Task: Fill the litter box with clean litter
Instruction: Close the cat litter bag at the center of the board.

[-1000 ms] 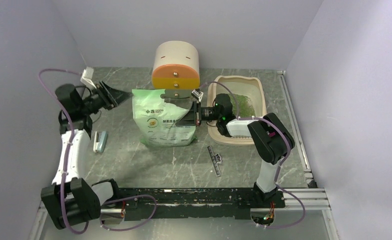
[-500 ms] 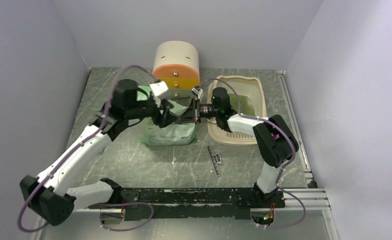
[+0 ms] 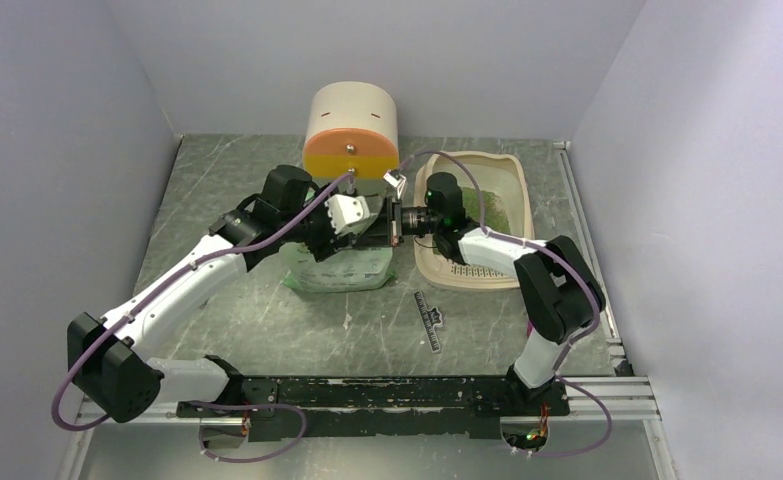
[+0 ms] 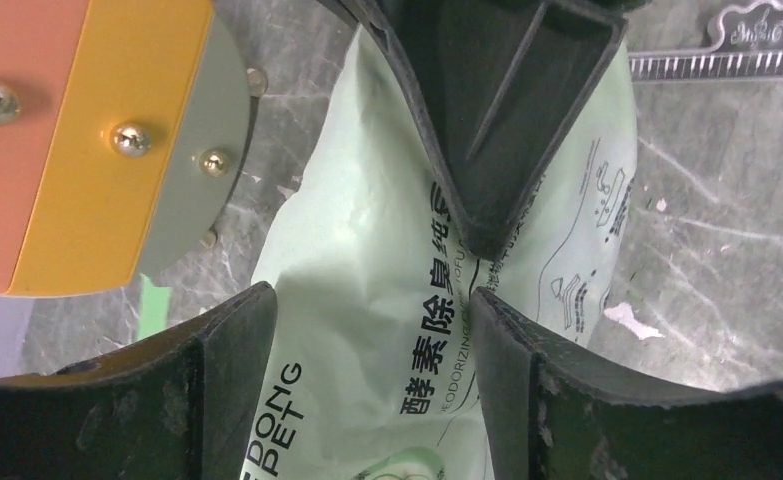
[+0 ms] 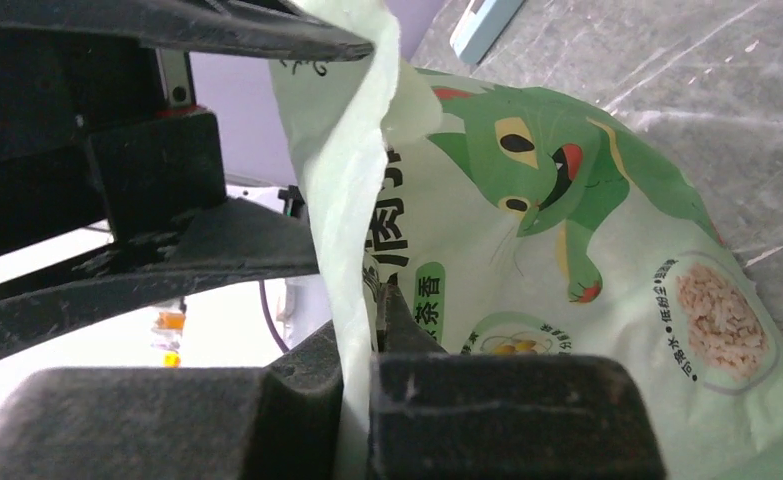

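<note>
The beige litter box (image 3: 515, 172) sits right of centre with a patch of green clean litter (image 3: 489, 208) inside. A green printed bag (image 3: 342, 268) stands left of it. My right gripper (image 3: 395, 222) is shut on the bag's upper edge, and the film (image 5: 357, 250) shows pinched between its jaws (image 5: 365, 345). My left gripper (image 4: 372, 335) is open, one finger on each side of a raised fold of the bag (image 4: 367, 290). In the top view it hangs over the bag's top (image 3: 359, 222), just left of the right gripper.
A round beige-and-orange drawer unit (image 3: 352, 130) stands behind the bag, close to the left gripper (image 4: 87, 150). A black toothed strip (image 3: 429, 320) lies on the grey marbled table in front of the tray. A pale blue object (image 5: 487, 25) lies beyond the bag.
The left arm swung in from the far left to over the bag's top and its jaws spread wider. The right gripper stayed shut on the bag's edge.
</note>
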You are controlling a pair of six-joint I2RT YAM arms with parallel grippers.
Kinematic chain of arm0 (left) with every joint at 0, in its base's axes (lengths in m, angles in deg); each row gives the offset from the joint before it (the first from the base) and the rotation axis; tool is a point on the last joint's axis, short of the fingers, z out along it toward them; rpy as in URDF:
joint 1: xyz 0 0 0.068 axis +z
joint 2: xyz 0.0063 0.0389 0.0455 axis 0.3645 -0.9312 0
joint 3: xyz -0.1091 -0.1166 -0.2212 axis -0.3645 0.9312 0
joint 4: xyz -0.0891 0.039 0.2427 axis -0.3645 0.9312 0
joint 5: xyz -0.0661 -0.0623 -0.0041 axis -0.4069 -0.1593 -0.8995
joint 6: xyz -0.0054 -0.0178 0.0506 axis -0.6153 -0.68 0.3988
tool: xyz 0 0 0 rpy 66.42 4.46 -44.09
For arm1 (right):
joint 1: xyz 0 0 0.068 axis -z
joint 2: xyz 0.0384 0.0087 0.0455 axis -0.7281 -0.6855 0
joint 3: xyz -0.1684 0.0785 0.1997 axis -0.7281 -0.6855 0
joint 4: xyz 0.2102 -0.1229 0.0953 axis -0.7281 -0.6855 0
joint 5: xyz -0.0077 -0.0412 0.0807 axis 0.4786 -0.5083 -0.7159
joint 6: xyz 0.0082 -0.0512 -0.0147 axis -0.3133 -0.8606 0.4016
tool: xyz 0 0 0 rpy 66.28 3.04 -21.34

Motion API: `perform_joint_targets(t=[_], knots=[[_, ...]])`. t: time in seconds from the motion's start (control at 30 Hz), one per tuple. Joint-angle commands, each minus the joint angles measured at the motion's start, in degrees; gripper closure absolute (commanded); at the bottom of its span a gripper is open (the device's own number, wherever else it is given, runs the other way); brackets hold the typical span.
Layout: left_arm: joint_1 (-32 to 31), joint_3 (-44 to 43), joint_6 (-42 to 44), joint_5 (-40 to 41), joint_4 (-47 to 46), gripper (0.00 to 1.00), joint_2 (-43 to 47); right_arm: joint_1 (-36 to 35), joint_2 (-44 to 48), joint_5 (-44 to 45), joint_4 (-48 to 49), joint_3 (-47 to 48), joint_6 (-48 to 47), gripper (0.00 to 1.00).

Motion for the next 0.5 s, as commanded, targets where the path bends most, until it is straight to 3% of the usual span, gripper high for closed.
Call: perform_joint_targets(t=[0.0, 0.2, 0.23, 0.37, 0.4, 0.47], knots=[[-0.22, -0.69, 7.61, 0.81, 6.08, 0.27, -1.94, 0.01, 6.16, -4.54, 5.05, 0.13, -4.99, 1.0], [0.43, -0.47, 8.19, -3.62, 10.69, 0.35, -2.86, -0.38, 10.35, -3.84, 4.9, 0.06, -17.39, 1.0], [0.54, -0.46, 8.16, -3.86, 11.31, 0.4, -3.28, -0.35, 10.71, -3.9, 5.67, -0.02, -17.87, 1.0], [3.21, -2.95, 6.14, -5.26, 15.71, 0.83, -5.72, -0.36, 12.42, -4.0, 9.99, -2.34, -20.11, 1.0], [4.5, -3.3, 5.92, -6.21, 16.87, 0.9, -5.93, -0.33, 13.18, -3.86, 10.72, -3.12, -21.21, 1.0], [7.49, -3.18, 6.02, -8.5, 18.14, 0.95, -5.76, -0.27, 14.96, -2.07, 9.86, -4.2, -24.68, 1.0]])
